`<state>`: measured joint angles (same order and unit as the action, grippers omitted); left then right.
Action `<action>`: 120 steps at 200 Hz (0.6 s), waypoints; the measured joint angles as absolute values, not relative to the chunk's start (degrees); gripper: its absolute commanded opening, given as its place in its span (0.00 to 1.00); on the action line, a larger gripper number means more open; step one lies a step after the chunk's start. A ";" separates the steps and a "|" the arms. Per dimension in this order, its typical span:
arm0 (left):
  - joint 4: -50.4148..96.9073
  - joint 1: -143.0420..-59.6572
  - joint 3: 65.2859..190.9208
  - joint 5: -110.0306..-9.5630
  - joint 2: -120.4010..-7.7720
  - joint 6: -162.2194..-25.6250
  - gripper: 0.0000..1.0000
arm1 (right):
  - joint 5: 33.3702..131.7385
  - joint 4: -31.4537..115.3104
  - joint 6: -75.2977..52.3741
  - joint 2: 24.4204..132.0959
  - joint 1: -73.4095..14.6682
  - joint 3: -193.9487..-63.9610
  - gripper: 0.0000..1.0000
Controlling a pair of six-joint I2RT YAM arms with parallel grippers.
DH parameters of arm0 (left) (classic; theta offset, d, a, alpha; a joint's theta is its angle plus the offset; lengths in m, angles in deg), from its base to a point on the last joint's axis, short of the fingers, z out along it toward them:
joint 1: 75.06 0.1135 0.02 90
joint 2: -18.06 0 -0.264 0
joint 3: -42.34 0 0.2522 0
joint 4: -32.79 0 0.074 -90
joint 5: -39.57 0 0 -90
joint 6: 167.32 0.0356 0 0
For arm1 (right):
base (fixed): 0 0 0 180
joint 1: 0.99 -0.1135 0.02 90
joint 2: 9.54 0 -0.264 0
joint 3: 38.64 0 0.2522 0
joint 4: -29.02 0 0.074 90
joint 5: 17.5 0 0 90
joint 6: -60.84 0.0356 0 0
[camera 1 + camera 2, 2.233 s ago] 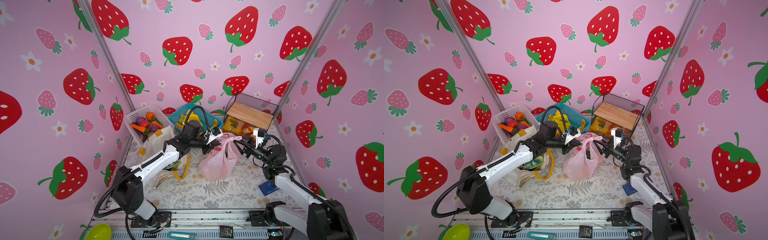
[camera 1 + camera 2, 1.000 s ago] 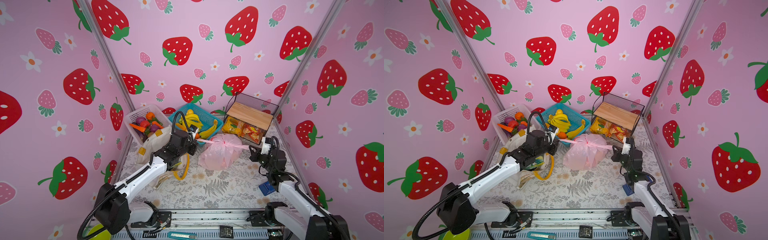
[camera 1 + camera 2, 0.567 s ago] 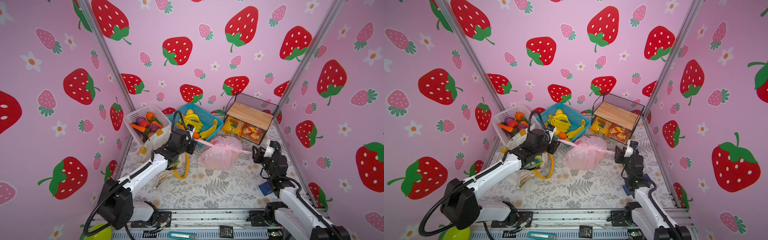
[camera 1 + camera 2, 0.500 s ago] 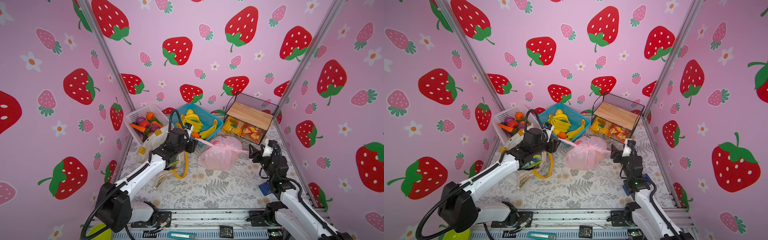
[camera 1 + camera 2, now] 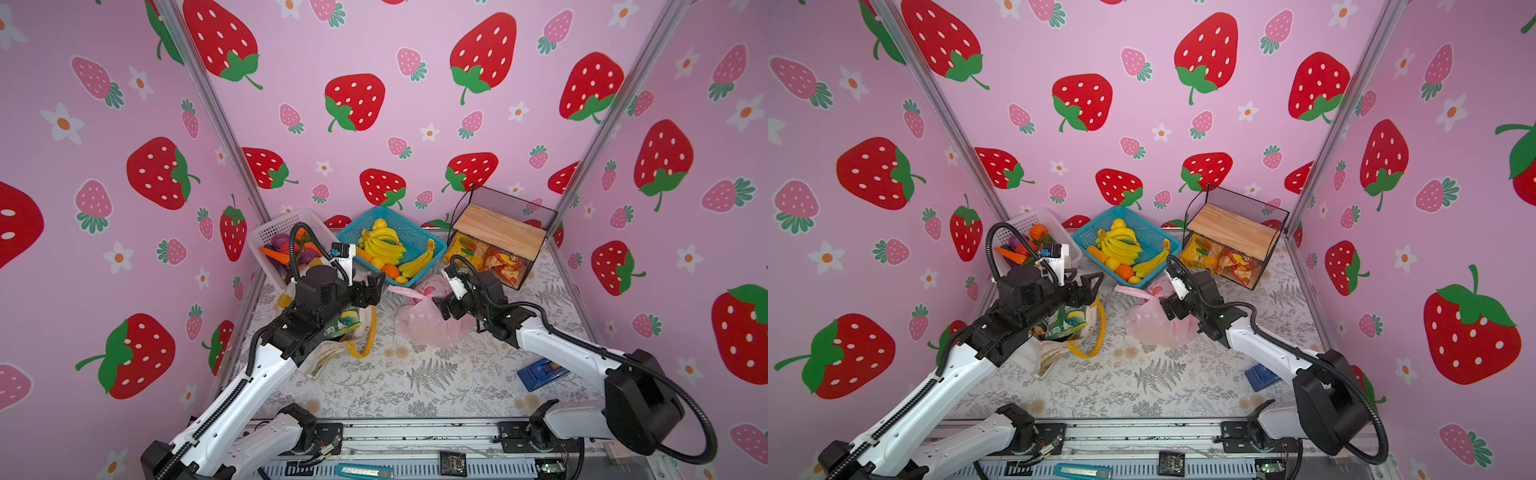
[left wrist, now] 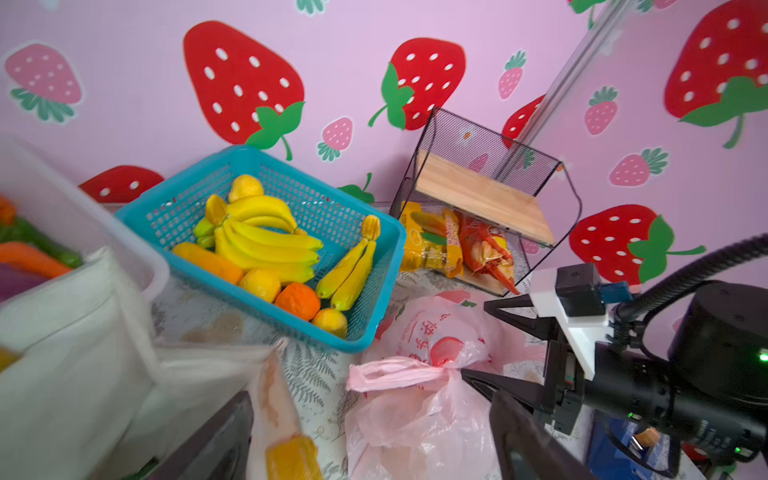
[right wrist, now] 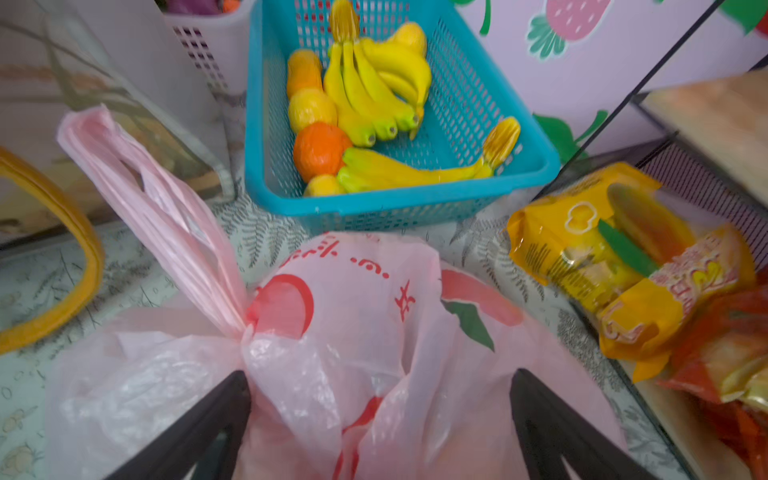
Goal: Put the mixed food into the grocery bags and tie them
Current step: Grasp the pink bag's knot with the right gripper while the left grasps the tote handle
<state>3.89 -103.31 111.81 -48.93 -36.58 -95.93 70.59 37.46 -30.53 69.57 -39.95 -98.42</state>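
Pink bag (image 5: 428,326): on mat (image 5: 415,374) btwn both arms, top knotted, one loose tail (image 5: 398,289) pointing toward L gripper (image 5: 376,286). Same in both top views.

L gripper: jaws apart, nothing in them. Tail end just beside fingertips; contact not clear from above. From L wrist cam: fingers (image 6: 220,440) wide, tail lying free ahead of them, not pinched. Only there, side-on: R gripper's two fingers (image 6: 515,316) spread, bag plastic bulging btwn.

R gripper (image 5: 440,309): low at bag's rack side in top views, jaw gap hard to read from above. Settled by R wrist cam: fingers (image 7: 208,419) far apart, straddling bag, plastic loose btwn, no pinch. Also only there: knot (image 7: 245,328) up close, red fruit print + red characters on plastic.

Tote (image 5: 322,357): left of pink bag in top views, under L arm, slumped, yellow handle (image 5: 368,345) hanging out toward bag. Green packet (image 5: 347,322) inside, visible only from top views; just blurred canvas from L wrist cam.

Behind: white basket (image 5: 274,226) w/ veg (image 5: 276,254), blue basket (image 5: 413,237) w/ bananas (image 5: 384,247), wire rack (image 5: 498,224) w/ snack packs (image 5: 492,262) under wood shelf. Blue item (image 5: 540,372) on mat near R arm, apart from bag; too small to ID.
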 measured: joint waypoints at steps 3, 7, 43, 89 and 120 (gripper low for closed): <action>2.75 -103.27 111.81 -48.23 -36.12 -96.10 0.90 | 70.20 37.85 -30.55 69.94 -39.95 -98.42 0.91; 1.36 -103.20 111.87 -47.27 -35.59 -96.39 0.90 | 69.74 38.29 -30.24 70.44 -39.95 -98.42 0.88; -12.02 -100.42 114.38 -39.57 -32.18 -97.11 0.93 | 67.77 39.05 -29.57 74.62 -39.97 -98.44 0.53; -24.96 -88.47 120.57 -37.19 -32.47 -94.90 0.96 | 67.22 39.05 -26.81 75.58 -39.99 -98.16 0.00; -28.98 -76.93 123.04 -40.82 -36.77 -91.01 0.98 | 70.24 38.90 -24.63 67.82 -39.62 -95.80 0.00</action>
